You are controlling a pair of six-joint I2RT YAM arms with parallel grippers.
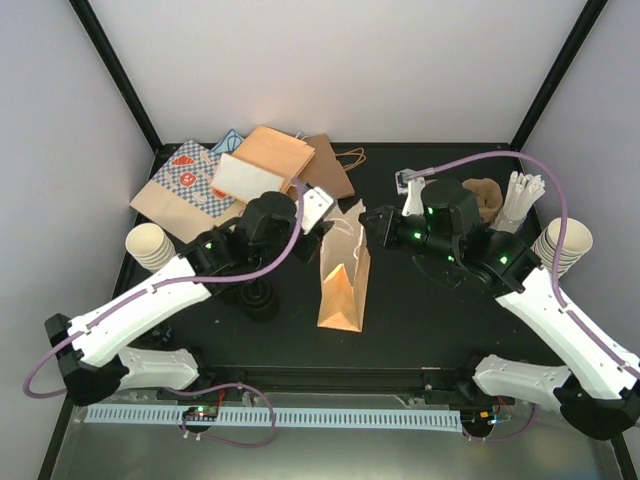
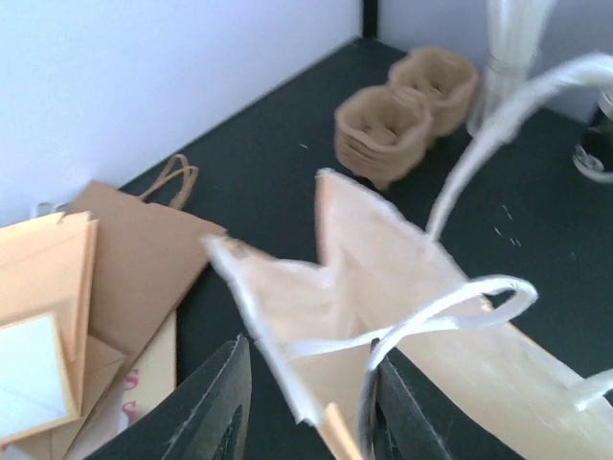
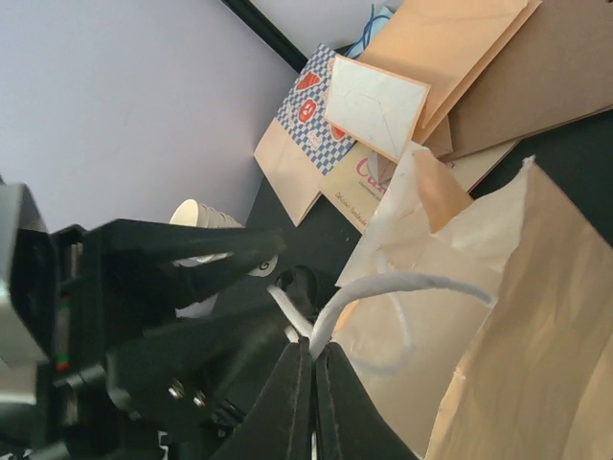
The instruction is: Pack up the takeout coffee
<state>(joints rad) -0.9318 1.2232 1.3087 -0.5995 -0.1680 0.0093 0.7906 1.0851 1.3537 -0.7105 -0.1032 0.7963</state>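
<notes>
- Dark tabletop boxed in by white walls, with both arms reaching in to meet over its middle
- A tan paper bag stands open between the two grippers, its mouth towards the back wall
- The right gripper is closed tight, pinching a white handle that loops off the bag's rim just ahead of its fingertips
- The left gripper has its jaws apart on either side of the bag's near rim and the second handle; whether they pinch the paper I cannot tell
- The pulp carrier stack, brown with two cup wells, sits beyond the left gripper past the bag's mouth, and just behind the right gripper towards the far right corner
- A pile of flat bags lies beyond the left gripper, on its left
- Stacks of lidless cups stand well out to the side of each gripper, at the tabletop's edges
- A dark shape sits by the left arm, nearer the front edge than its gripper; whether it is a lidded cup I cannot tell
</notes>
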